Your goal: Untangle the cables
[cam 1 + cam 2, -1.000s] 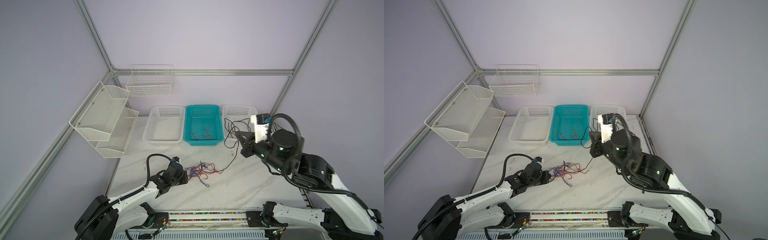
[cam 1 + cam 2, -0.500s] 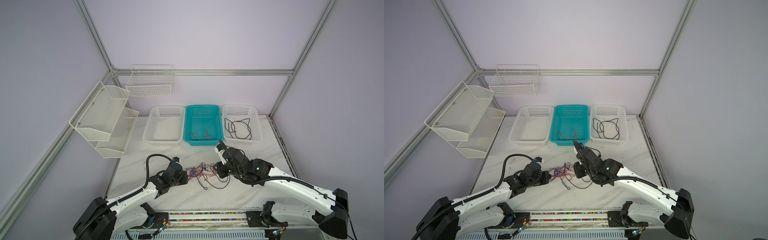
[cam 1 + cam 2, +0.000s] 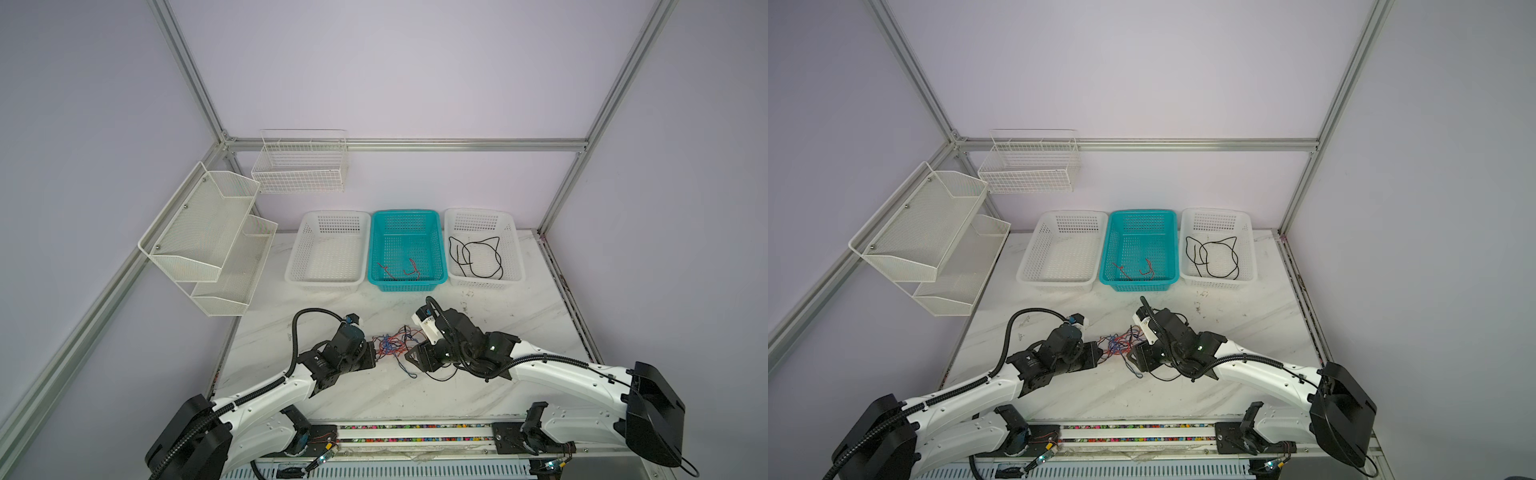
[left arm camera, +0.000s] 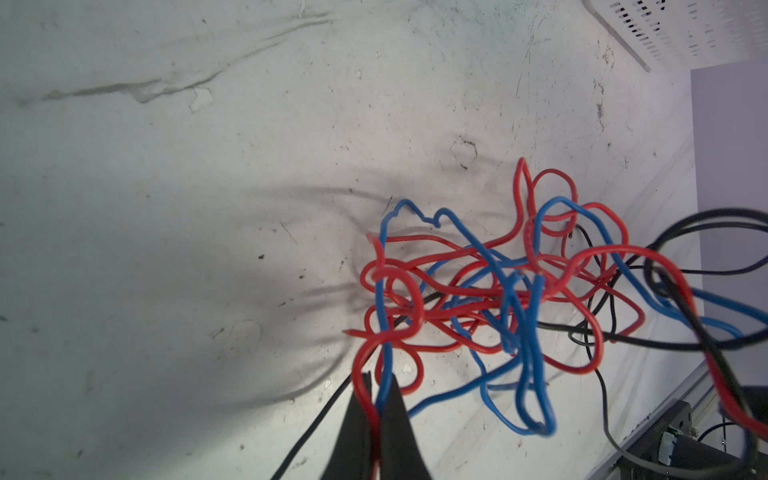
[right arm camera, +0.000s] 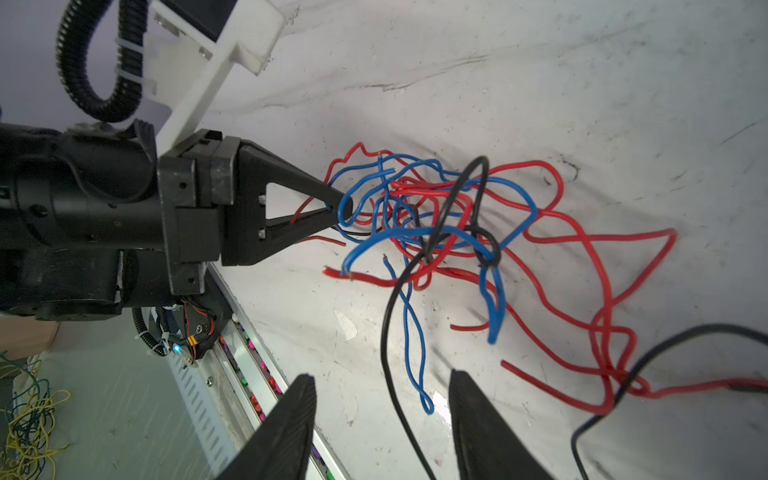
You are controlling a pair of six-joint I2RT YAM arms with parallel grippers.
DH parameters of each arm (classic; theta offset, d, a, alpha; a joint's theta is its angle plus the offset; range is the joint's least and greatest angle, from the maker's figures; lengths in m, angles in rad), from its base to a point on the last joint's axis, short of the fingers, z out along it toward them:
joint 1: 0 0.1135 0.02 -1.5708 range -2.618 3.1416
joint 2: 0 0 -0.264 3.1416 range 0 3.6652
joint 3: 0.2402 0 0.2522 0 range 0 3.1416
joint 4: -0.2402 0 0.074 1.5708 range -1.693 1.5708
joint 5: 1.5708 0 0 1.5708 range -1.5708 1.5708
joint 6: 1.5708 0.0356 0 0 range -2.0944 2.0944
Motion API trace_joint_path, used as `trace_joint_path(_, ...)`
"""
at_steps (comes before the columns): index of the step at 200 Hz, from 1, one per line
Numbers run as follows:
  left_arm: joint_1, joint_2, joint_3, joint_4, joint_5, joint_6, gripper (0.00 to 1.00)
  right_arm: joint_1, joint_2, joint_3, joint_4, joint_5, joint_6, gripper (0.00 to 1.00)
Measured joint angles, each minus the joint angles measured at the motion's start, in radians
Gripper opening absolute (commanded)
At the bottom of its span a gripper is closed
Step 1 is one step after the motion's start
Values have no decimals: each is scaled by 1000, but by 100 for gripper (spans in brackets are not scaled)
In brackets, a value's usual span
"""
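Right gripper now low at cables, no longer up by far right basket; jaws half apart, gripping nothing, black and blue strands between fingers. Left gripper pinched tight on red and blue strands at left edge. Cables knotted on table, near centre, between grippers.

Readable text: none in any view.
Teal basket: no lettering.
Left arm: no legible mark (too small to tell).
Counter: scuffs only.
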Motion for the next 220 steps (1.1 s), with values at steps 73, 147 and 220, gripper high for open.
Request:
trace_joint_path(73,0,3,0,6,0,0,0,0,39,-60,67,11,-21,0)
trace_joint_path(147,0,55,0,79,26,-1,0,0,-228,195,-155,114,-33,0)
trace_joint_path(220,0,109,2,187,52,-1,0,1,-268,451,-404,180,-60,0)
